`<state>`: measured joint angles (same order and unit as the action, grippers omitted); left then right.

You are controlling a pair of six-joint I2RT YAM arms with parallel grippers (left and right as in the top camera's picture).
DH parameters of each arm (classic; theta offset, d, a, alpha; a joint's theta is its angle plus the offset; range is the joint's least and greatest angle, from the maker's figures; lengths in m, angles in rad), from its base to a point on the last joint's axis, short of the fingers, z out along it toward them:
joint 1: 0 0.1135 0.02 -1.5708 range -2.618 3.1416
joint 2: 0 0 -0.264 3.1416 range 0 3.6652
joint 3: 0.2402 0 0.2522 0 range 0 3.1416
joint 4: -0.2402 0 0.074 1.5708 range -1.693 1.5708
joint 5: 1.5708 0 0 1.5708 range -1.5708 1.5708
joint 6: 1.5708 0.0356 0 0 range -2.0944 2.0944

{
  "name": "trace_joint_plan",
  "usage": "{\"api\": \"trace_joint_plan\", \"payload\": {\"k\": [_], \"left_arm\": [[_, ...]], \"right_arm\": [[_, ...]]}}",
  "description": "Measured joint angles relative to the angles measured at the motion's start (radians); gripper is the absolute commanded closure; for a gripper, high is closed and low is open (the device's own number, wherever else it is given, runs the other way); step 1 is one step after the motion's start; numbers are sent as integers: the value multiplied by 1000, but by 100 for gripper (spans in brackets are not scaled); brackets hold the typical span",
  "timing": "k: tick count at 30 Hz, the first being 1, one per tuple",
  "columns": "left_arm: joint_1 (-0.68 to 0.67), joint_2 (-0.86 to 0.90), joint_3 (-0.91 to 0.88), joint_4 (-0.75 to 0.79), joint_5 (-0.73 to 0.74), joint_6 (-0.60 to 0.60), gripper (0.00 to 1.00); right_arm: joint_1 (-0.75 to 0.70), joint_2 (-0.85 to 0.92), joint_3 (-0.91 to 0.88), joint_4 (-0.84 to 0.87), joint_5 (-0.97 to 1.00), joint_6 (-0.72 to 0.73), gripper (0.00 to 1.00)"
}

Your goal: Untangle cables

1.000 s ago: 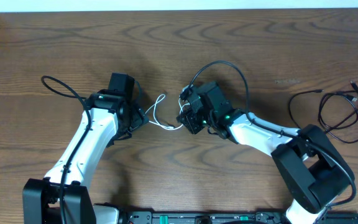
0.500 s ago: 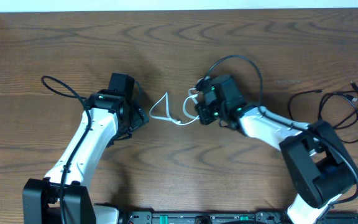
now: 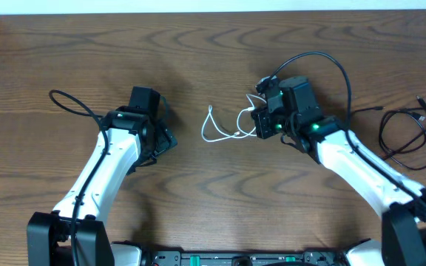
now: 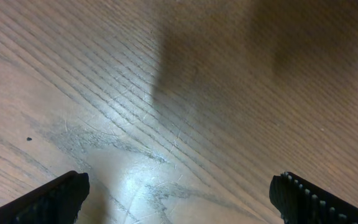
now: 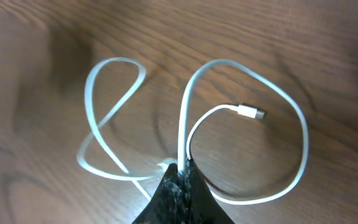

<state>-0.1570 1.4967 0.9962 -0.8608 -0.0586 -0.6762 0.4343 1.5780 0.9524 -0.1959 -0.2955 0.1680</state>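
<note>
Place: most likely a robotics lab or test bench.
Work area: a bare wood-grain surface (image 3: 65, 44), with a pale strip (image 3: 198, 6) along its edge beyond both sets of fingers.
Machines: two white-and-black arms, the left arm (image 3: 102, 174) and the right arm (image 3: 361, 166), rose from a black base rail (image 3: 235, 258) well behind the fingers.
Electronics: green lights (image 3: 315, 127) glowed on the right arm, just behind the right fingers (image 5: 179, 196).
Loose items: a white cable (image 3: 224, 127) lay at the tips of the right fingers. A black cable (image 3: 413, 133) was heaped well off to their outer side, far from the left fingers (image 4: 55, 196).
</note>
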Motion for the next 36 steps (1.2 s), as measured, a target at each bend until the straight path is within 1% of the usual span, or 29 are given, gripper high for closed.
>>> {"api": "trace_joint_plan", "payload": {"k": [3,7,11,14,18,23,27,32,36], "left_arm": [[0,0,0,0,0,0,2],[0,0,0,0,0,0,2],[0,0,0,0,0,0,2],[0,0,0,0,0,0,2],[0,0,0,0,0,0,2],[0,0,0,0,0,0,2],[0,0,0,0,0,0,2],[0,0,0,0,0,0,2],[0,0,0,0,0,0,2]], "right_arm": [[10,-15,0,-21,-5,-1,99],[16,-28,0,-33,-26,-51,99],[17,-90,0,-70,32,-100,99],[17,-139,0,-101,150,-113,99],[17,-172,0,-148,378,-86,99],[17,-173,0,-231,735,34,99],[17,-173,0,-283,948,125,99],[17,-173,0,-329,1144,239,99],[17,-173,0,-370,1253,303,98]]}}
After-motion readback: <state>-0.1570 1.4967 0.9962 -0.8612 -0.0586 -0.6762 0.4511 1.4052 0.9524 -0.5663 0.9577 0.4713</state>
